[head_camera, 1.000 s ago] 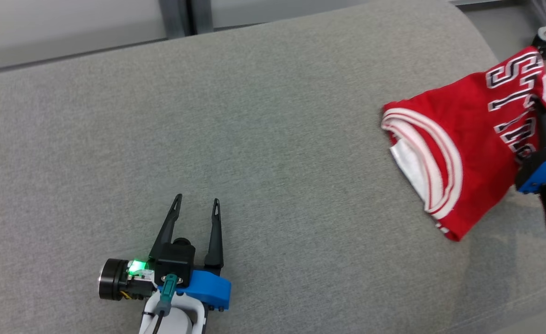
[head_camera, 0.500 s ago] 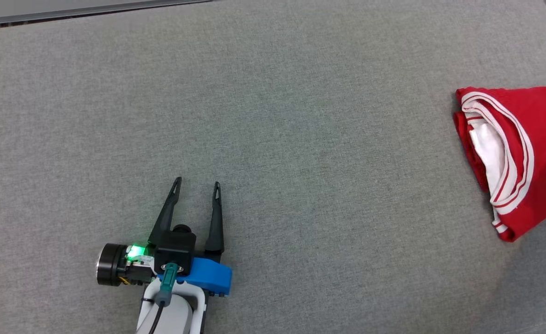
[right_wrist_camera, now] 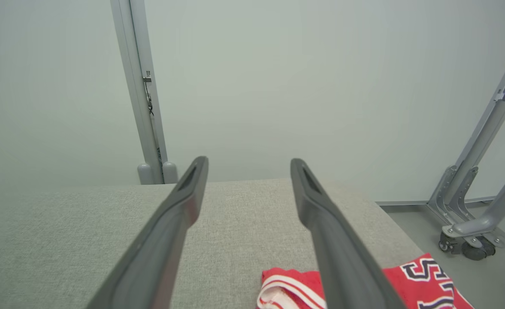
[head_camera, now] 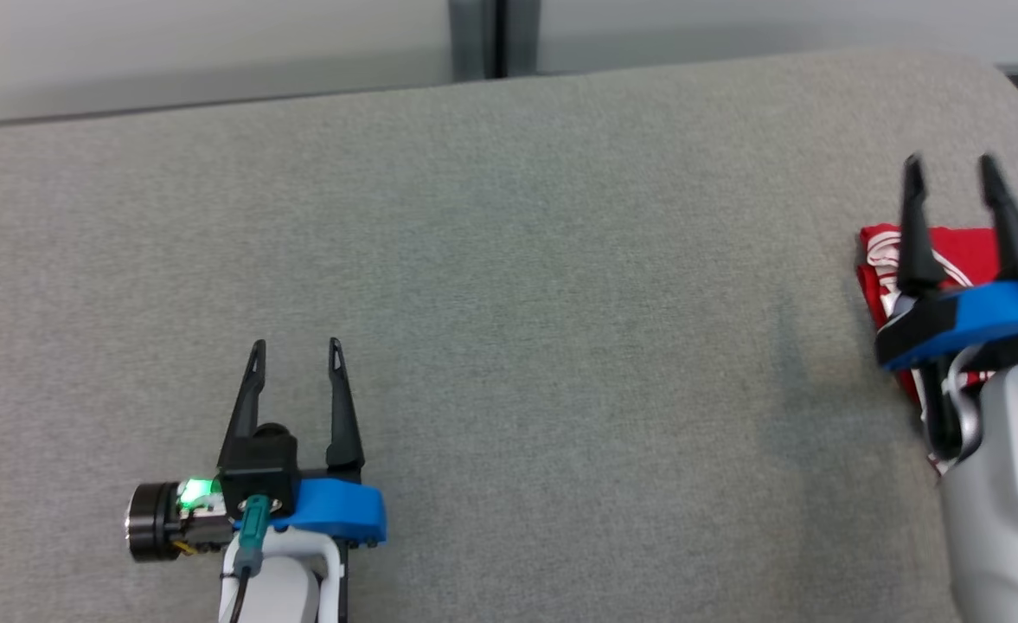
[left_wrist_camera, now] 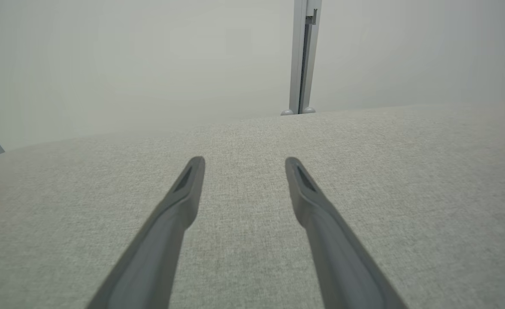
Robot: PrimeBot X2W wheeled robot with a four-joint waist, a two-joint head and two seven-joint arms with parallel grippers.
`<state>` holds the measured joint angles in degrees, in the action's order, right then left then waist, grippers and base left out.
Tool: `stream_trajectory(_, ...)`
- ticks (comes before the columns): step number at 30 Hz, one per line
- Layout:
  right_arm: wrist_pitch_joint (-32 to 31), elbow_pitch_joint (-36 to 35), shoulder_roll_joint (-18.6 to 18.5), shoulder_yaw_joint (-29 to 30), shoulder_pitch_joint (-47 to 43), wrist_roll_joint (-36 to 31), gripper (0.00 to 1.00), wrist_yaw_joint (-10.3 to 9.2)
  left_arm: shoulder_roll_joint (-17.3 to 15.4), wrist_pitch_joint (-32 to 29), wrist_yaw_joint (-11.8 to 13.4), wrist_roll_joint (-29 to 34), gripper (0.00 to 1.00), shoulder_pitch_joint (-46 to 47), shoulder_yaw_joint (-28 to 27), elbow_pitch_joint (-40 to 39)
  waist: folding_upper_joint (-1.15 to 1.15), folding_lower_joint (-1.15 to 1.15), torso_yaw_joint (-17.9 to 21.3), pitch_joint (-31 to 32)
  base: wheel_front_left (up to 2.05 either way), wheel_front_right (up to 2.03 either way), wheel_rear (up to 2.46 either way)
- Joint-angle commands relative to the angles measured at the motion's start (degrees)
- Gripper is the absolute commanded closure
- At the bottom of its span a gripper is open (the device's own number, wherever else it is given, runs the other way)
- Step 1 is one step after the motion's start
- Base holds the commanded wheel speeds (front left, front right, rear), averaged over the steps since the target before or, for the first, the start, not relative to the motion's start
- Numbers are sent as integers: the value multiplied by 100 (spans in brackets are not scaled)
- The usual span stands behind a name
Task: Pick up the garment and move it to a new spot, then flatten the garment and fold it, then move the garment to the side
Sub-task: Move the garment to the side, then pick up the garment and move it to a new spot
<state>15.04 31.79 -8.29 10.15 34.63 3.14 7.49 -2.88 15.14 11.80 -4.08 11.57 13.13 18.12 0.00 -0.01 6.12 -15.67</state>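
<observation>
Garment (head_camera: pixel 963 253) lies folded under the right gripper (head_camera: pixel 948 163), whose jaws stand wide, empty.

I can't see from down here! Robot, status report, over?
Left gripper open, empty. Right gripper open, above red jersey, not holding it. Jersey lies on grey cushion, right end. Nothing in the way.

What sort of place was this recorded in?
Most likely a robotics lab or test cell, not a home. There is a wide grey fabric-covered table, bare pale partition walls joined by a metal post, and a metal frame on castors. The red jersey looks like a test prop.
</observation>
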Motion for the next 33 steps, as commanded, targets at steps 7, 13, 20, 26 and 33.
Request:
stream_trajectory(7, 19, -407, 346, -179, -1151, 133, 0, 1, 1, 0, 13, -48, 0, -250, -220, 61, 0, 1, -281, 452, 0, 0, 0)
stream_trajectory(13, 19, -440, 500, -211, -1792, 117, 0, 1, 1, 0, 22, -127, 0, -557, -276, 150, 0, 1, -414, 895, 0, 0, 0)
stream_trajectory(20, 19, -512, 534, -561, -2269, 218, 0, 1, 1, 0, -6, -218, 0, -953, -436, 248, 0, 1, -446, 1407, 0, 0, 0)
stream_trajectory(26, 19, -631, 533, -740, -2493, 485, 0, 1, 0, 0, -48, -240, 0, -1139, -550, 229, 0, 1, -459, 1579, 0, 0, 0)
stream_trajectory(33, 19, -669, 534, -815, -2499, 551, 0, 1, 1, 0, -58, -257, 0, -1146, -610, 184, 0, 1, -511, 1542, 0, 0, 0)
